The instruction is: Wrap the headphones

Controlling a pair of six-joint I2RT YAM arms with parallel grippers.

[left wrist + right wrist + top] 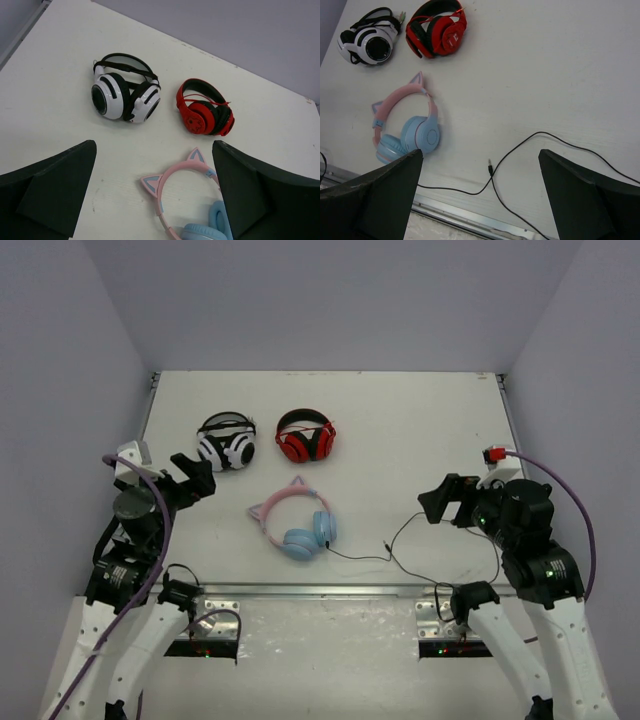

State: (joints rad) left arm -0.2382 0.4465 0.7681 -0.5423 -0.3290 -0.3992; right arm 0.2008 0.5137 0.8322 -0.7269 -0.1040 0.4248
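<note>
1. Top external: the headphones [297, 525] lie flat on the table [420, 410], just nearer the arms than the red-and-black headphones [305, 436]. The black-and-white headphones [226, 442] sit just left of that red pair. The thin black cable [440, 516] sprawls loose, right of the red pair and nearer the arms. The left gripper [195, 475] hovers left of the red pair and the right gripper [432, 502] well to its right. Both are spread wide and hold nothing.
2. Left wrist: the jaws are wide apart with nothing held between them. The pink headband [175, 175] with its cat ears sits below the red pair in frame, and the cups are mostly cut off. The band looks like stiff, light plastic, probably the safest place to pin or hold. The ears look snappable, so avoid them.
3. Right wrist: the jaws gape, empty. The light blue earcups [420, 135] lie below-left of the red pair. The plug [490, 167] lies free on the table, below and right of it. The cable is limp, thin and slippery. Likely pinch it near the plug and wind it round the band. Its join to the cup is hidden, probably at the right-hand cup.
</note>
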